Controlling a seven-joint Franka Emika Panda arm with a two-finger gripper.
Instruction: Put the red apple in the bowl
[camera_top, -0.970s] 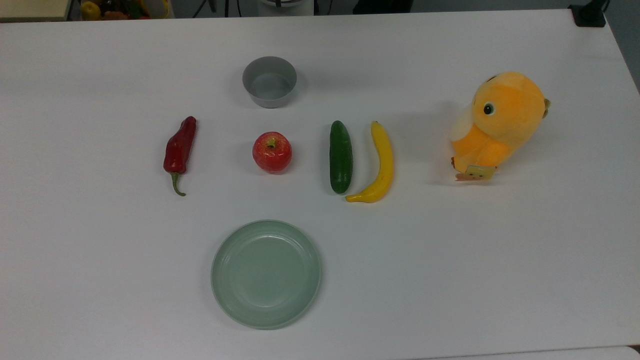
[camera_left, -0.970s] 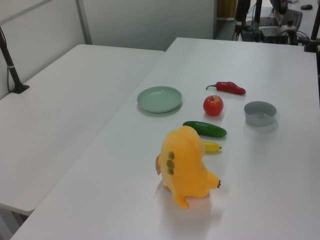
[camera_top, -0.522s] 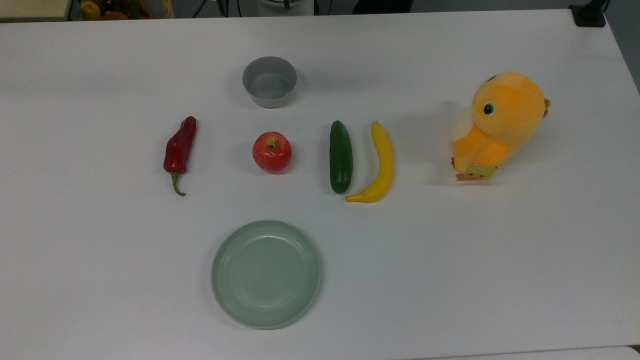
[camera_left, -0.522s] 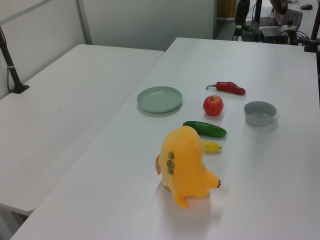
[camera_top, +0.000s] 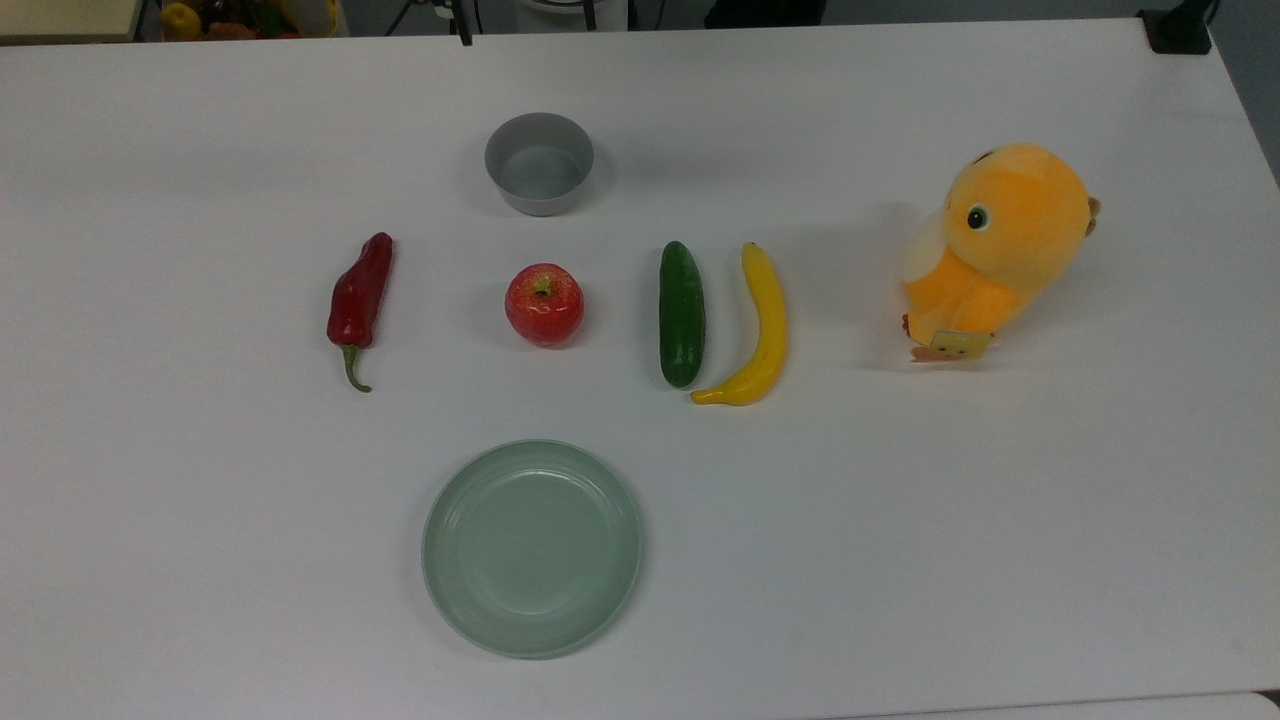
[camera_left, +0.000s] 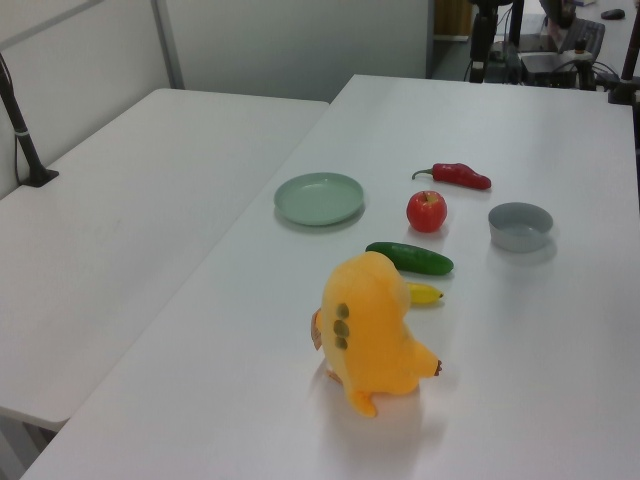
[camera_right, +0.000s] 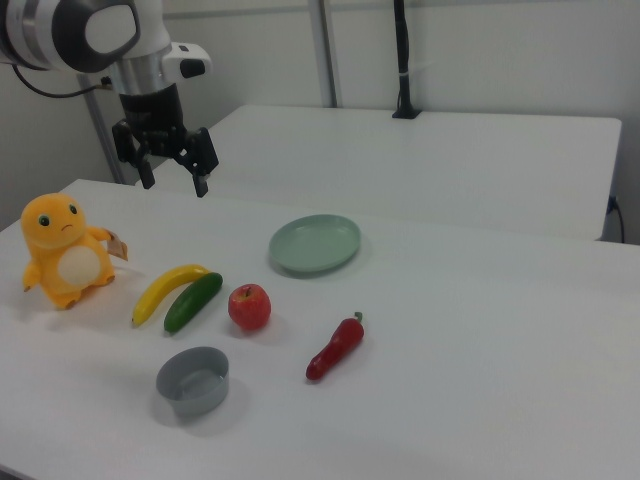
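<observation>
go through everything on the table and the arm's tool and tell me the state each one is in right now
red apple: upright on the table, stem up, not held
bowl: upright, empty
green dish: upright, empty
chili pepper: lying flat
cucumber: lying flat
banana: lying flat beside the cucumber
plush toy: sitting upright
tool: open, empty, raised above the table

No words or numbers can be read here. The orange plush toy (camera_top: 1000, 240) has a small paper tag (camera_top: 950, 347) by its feet — the marks on it are too tiny to read.
</observation>
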